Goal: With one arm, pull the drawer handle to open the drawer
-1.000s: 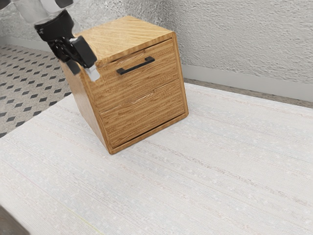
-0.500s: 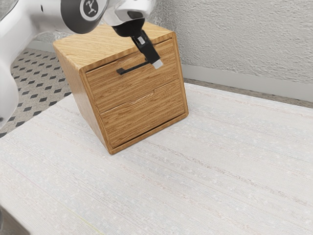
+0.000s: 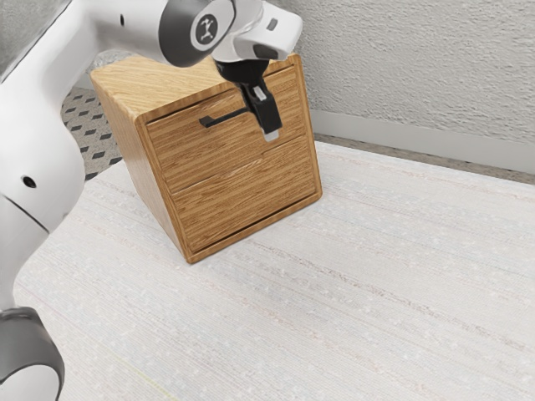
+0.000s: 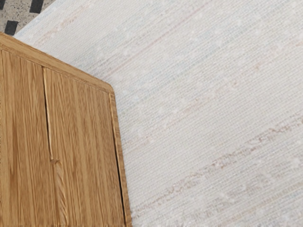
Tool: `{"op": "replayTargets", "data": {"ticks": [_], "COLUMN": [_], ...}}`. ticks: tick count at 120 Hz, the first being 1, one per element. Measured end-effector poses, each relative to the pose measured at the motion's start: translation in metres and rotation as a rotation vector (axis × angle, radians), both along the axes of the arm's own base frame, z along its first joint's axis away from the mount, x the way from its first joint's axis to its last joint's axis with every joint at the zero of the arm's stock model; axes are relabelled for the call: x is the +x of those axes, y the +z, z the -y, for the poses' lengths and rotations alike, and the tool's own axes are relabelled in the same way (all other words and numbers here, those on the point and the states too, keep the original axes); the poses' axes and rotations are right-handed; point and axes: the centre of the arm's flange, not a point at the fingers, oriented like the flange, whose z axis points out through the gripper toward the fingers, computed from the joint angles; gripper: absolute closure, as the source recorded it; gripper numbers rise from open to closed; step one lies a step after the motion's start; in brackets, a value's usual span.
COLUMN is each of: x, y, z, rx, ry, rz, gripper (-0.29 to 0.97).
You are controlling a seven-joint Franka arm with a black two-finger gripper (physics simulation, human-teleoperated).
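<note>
You see a wooden cabinet (image 3: pixel 226 180) standing on a pale, wood-grained tabletop (image 3: pixel 376 292), turned so that one front corner points toward you. Its front has two panels, one above the other. The upper panel is the drawer (image 3: pixel 188 146), which sits flush with the cabinet's face, shut. A slim black handle (image 3: pixel 221 118) runs across the drawer's upper part.

The white arm (image 3: pixel 50 159) enters from the exterior view's left, arches over the cabinet's top and bends down at the front. The black tool (image 3: pixel 267 125) hangs in front of the drawer, pointing down. It covers the end of the handle that lies toward the exterior view's right. Its lower end reaches just below the handle, near the drawer's lower edge. You cannot tell whether the tool is open or closed, nor whether it touches the handle.

Behind the cabinet is a rough grey wall (image 3: pixel 418 58). Beyond the tabletop, on the exterior view's left, is a floor (image 3: pixel 90 138) of black-and-white checks.

In the wrist view you look down along the cabinet's front (image 4: pixel 80 156). It shows warm oak grain with a thin seam across it, and a rounded bottom corner resting on the tabletop (image 4: pixel 213 118). A sliver of the checked floor (image 4: pixel 19 7) shows past the cabinet's edge.
</note>
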Motion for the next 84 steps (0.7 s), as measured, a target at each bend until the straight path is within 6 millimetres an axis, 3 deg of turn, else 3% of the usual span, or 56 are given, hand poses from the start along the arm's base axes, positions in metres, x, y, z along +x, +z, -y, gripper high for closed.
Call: {"op": "replayTargets", "data": {"ticks": [24, 55, 84], "x": [0.012, 0.021, 0.021], "y": [-0.017, -0.019, -0.023], "z": [-0.018, -0.027, -0.064], "rx": [0.043, 0.061, 0.061], "ry": [0.082, 0.132, 0.199], "rz": [-0.028, -0.004, -0.011], "gripper": [0.00, 0.00, 0.00]}}
